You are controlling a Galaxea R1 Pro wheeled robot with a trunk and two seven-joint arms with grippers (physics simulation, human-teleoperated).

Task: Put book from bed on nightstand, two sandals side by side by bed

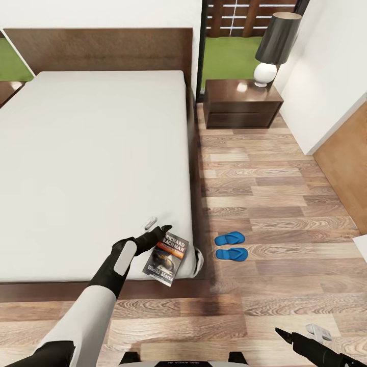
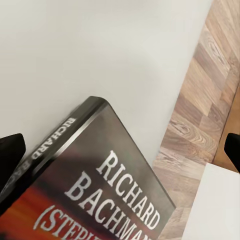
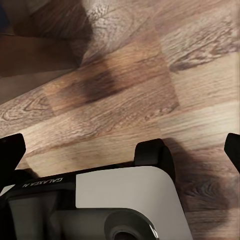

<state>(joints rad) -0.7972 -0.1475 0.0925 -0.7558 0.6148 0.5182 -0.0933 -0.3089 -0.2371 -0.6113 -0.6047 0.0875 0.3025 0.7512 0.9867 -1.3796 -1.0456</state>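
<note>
Book (image 1: 165, 259) beside lamp-topped nightstand's (image 1: 239, 104) sandals (image 1: 230, 246).

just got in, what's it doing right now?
The left gripper is at the book, which lies on the near right corner of the bed; whether it has closed on it can't be told. Both sandals already sit side by side on the floor beside the bed. The right gripper hangs open and empty over the floor. The nightstand waits by the headboard.

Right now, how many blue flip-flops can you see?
2. One sandal lies on the wood floor beside the bed, and the other sandal lies right next to it, nearer the robot.
</note>
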